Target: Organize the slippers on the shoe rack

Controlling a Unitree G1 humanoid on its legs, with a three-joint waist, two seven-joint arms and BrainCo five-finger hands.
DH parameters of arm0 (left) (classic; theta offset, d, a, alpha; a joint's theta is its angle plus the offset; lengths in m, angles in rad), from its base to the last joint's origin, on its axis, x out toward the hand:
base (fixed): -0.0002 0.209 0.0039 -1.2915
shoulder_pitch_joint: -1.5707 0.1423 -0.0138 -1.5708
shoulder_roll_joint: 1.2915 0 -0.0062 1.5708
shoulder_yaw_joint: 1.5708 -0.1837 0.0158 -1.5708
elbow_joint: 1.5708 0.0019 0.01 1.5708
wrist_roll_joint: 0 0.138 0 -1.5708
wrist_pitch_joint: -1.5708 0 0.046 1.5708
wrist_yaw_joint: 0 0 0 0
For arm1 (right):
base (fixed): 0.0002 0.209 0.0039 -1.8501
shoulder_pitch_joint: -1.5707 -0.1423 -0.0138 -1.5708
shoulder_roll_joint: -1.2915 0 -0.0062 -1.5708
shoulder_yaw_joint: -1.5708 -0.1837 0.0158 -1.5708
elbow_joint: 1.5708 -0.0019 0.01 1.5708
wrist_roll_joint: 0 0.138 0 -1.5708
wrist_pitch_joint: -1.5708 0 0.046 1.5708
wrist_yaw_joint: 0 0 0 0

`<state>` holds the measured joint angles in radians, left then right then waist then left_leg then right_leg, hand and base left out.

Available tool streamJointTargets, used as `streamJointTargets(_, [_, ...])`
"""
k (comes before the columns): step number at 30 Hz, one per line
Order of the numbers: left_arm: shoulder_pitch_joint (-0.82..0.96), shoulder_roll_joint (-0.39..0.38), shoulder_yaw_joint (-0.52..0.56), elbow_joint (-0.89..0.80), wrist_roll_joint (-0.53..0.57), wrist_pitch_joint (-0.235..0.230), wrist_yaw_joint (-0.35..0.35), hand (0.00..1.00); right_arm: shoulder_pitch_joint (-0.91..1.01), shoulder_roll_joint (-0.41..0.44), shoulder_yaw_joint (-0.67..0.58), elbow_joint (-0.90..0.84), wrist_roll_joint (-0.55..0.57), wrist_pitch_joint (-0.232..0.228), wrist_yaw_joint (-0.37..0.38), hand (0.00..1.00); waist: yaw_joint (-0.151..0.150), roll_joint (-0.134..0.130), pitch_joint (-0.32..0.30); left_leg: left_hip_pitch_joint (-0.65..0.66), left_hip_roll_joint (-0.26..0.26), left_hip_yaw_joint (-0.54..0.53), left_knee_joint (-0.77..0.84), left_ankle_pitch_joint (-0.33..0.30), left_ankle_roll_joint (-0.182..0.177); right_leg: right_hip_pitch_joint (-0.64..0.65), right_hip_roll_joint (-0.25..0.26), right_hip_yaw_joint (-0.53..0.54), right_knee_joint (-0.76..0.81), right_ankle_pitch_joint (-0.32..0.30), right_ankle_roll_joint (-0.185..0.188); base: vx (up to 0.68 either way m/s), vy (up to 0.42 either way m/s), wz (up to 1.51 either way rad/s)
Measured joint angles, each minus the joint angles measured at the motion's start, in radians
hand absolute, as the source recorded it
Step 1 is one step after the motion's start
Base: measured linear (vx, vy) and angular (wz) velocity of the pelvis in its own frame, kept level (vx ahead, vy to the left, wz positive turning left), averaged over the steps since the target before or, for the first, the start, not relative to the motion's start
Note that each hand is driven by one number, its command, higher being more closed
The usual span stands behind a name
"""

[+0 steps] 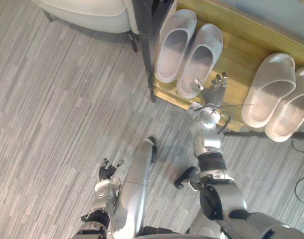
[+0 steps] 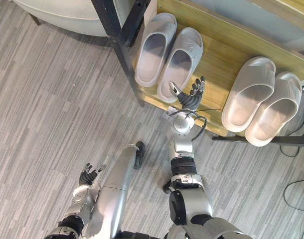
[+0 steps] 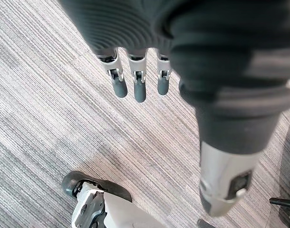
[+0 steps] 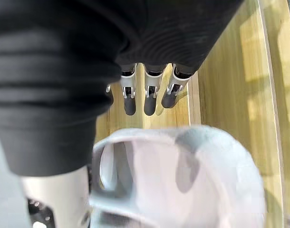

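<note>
My right hand (image 2: 189,99): fingers straight, slightly spread, holding nothing, at the heel of a pale grey foam slipper pair (image 2: 182,59); contact uncertain. That pair and a second pale pair (image 2: 251,94) lie on the light wooden shoe-rack shelf (image 2: 217,57). Left hand (image 2: 87,175): relaxed open above the grey striped floor (image 2: 42,99).

Right hand (image 2: 190,98) reaches forward, fingers (image 4: 130,102) straight; left hand (image 2: 87,175) hangs low, relaxed.

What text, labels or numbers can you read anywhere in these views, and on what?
None readable. No legible words, labels or numbers show on the left pair of slippers, the right pair of slippers, the wooden shoe rack or the floor.
</note>
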<state>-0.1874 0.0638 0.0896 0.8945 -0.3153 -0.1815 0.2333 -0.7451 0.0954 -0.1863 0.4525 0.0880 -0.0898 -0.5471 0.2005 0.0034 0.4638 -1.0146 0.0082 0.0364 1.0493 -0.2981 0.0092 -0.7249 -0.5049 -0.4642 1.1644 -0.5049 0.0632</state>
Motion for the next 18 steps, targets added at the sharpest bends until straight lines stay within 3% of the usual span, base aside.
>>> streamJointTargets(18, [-0.005, -0.001, -0.001, 0.003, 0.000, -0.003, 0.000, 0.00, -0.084, -0.064, 0.009, 0.116, 0.014, 0.000, 0.012, 0.00, 0.003, 0.000, 0.000, 0.005, -0.006, -0.011, -0.030, 0.020, -0.007, 0.010, -0.001, -0.021, -0.014, 0.002, 0.000, 0.01, 0.000, 0.01])
